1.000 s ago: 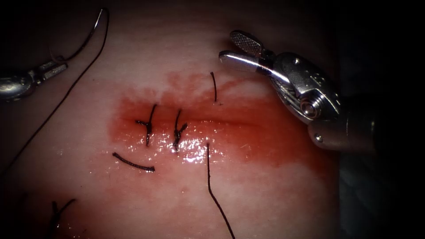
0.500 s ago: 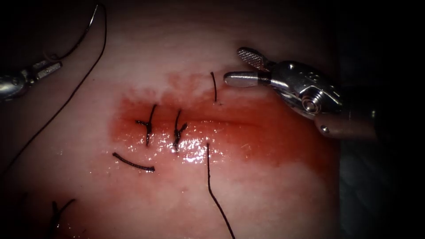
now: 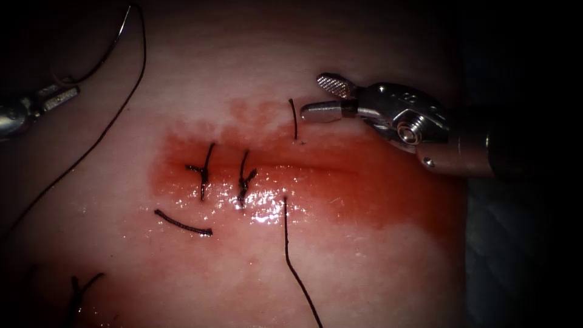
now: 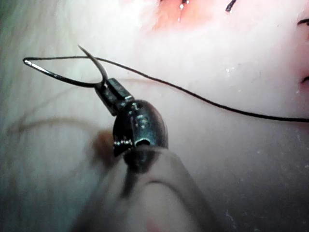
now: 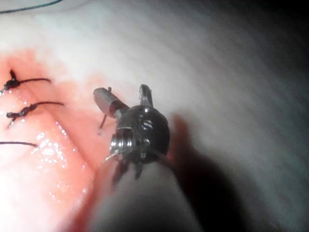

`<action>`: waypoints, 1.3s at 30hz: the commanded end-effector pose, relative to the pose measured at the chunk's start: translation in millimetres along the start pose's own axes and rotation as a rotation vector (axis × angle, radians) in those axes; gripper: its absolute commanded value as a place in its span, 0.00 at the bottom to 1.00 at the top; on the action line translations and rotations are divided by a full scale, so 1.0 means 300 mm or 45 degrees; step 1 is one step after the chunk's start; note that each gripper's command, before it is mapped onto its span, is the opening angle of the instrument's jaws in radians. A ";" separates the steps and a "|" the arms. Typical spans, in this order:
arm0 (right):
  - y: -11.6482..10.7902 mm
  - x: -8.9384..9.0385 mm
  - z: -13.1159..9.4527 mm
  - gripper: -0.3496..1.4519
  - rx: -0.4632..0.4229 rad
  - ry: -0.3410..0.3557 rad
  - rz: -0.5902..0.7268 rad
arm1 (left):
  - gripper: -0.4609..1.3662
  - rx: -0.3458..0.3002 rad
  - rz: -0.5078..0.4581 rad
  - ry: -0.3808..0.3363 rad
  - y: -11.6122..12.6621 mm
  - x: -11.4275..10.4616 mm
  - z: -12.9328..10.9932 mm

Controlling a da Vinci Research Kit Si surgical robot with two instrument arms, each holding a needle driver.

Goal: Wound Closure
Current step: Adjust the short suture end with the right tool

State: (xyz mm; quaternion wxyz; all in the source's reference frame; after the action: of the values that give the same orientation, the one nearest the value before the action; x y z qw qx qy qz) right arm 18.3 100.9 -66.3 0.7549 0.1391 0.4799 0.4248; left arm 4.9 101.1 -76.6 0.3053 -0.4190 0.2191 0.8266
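endoscope view: left tool (image 3: 61, 95) parked well left of the cut (image 3: 285, 165), jaws pinched on the curved needle (image 3: 108, 53) near mid-curve, needle clear of the tissue (image 3: 364, 267), presumably to keep the point off the surface. thread (image 3: 97, 136) trailing from the needle down across the tissue. right tool (image 3: 320, 97) lowered toward the short thread end (image 3: 294, 119) above the cut, jaws spread, holding nothing, likely placed to take that end. 2 knotted stitches (image 3: 225, 173) across the cut on its left part, amid red fluid (image 3: 340, 188). loose thread piece (image 3: 182, 223) below.
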 end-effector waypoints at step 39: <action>-0.0008 -0.0024 0.0118 0.00 0.048 -0.111 0.063 | 0.06 -0.008 0.002 0.009 0.0020 -0.0008 -0.0006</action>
State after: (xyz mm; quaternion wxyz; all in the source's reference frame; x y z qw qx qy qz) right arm 21.2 101.2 -64.4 0.7608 0.1827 0.4537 0.4266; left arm 4.7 100.5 -76.5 0.3031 -0.4223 0.2194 0.8256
